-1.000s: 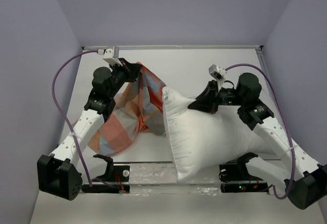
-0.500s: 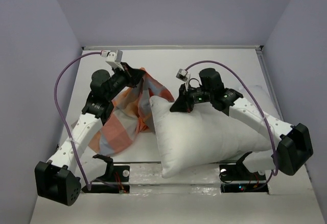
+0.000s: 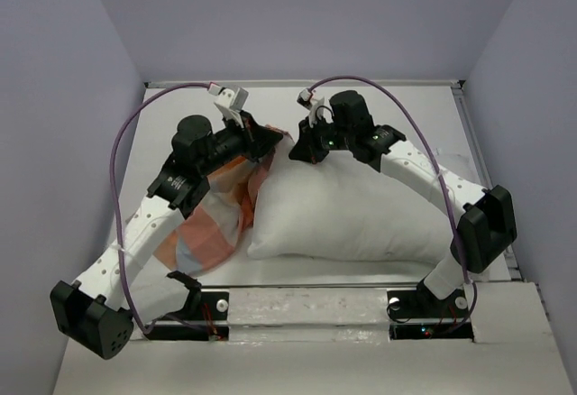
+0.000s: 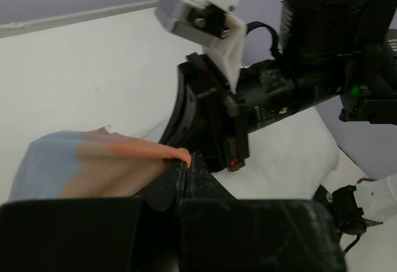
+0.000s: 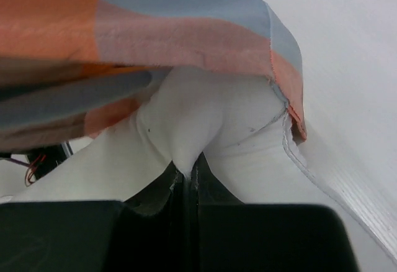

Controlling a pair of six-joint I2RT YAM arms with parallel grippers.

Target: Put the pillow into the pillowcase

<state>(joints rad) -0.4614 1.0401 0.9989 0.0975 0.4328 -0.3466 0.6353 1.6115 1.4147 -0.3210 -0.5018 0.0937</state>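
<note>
Two pinches: left gripper [image 4: 188,162] nips the pillowcase [image 4: 93,166] hem, right gripper [image 5: 189,174] a pillow [image 5: 205,123] corner half hidden beneath it.

This is a robotics lab test cell. A white tabletop [image 3: 433,111] is boxed in on three sides by plain lavender panels [image 3: 297,16]. At the tabletop's near edge, a left arm [image 3: 135,233] and a right arm [image 3: 424,174] are bolted down on a mounting strip [image 3: 306,303]. Purple cables [image 3: 122,160] loop above the tabletop to a small wrist camera [image 3: 230,99].

White table [image 3: 270,99] carries plump white pillow [image 3: 352,219]; checked pillowcase [image 3: 203,233] touching its left side
</note>
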